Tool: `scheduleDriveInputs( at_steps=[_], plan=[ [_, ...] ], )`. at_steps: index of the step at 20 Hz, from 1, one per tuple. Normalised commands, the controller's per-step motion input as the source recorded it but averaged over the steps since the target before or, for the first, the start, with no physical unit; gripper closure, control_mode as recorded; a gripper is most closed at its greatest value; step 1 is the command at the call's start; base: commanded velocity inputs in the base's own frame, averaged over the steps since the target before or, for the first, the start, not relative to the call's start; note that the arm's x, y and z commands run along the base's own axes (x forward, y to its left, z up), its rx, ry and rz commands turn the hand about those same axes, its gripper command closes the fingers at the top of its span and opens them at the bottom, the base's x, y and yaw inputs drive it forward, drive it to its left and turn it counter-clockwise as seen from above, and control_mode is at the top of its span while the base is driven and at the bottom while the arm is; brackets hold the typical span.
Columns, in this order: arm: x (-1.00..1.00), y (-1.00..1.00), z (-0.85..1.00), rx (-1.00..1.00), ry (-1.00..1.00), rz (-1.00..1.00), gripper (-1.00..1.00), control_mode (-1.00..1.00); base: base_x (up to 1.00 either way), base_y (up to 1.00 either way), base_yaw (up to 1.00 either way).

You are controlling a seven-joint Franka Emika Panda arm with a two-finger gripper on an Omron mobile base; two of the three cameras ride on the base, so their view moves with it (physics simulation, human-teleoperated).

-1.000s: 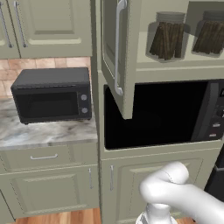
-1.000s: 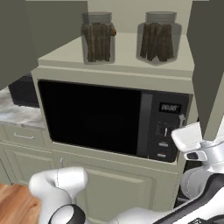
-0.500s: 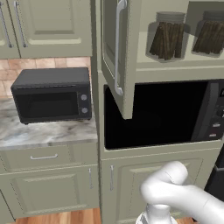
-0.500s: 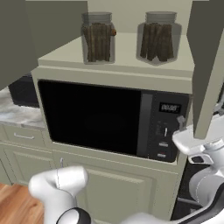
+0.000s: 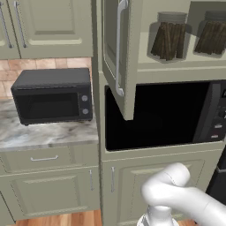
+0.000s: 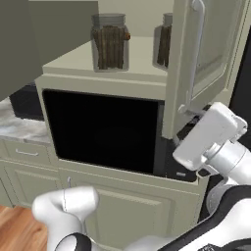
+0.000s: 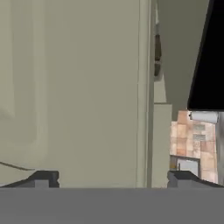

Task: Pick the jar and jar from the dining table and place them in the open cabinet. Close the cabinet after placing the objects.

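- One cabinet [image 5: 176, 57] stands over a built-in black microwave [image 5: 159, 117]. Its left door [image 5: 115, 53] is open, and in the right base view its right door [image 6: 206, 54] is partly swung in front of the shelf.
- One small black microwave [image 5: 53, 95] sits on the marble counter [image 5: 44, 134] to the left.
- Two jars [image 5: 167, 36] [image 5: 212, 33] stand upright on the cabinet shelf, side by side and apart. Each holds dark brown sticks.
- One gripper [image 7: 113, 179] is just before the flat face of the right door; its two fingertips [image 7: 43, 178] are wide apart and hold nothing.
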Motion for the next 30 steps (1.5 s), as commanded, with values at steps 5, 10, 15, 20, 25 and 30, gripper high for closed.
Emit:
scheduleDriveInputs(
  at_steps=[5,10,15,20,25,30],
  plan=[
    [0.20,1.00,0.27,-0.30,0.02,-0.20,-1.00,-1.00,0.00,0.00,0.00],
    [0.18,0.94,0.28,-0.27,0.04,-0.21,-1.00,-1.00,0.00,0.00,0.00],
    [0.13,0.91,0.17,-0.25,0.00,-0.23,-1.00,-1.00,0.00,0.00,0.00],
    [0.13,0.85,0.13,-0.23,0.00,-0.24,-1.00,-1.00,0.00,0.00,0.00],
    [0.03,0.73,0.14,-0.20,0.00,-0.23,-1.00,-1.00,0.00,0.00,0.00],
    [0.01,0.66,0.14,-0.18,0.00,-0.22,-1.00,-1.00,0.00,0.00,0.00]
  ],
)
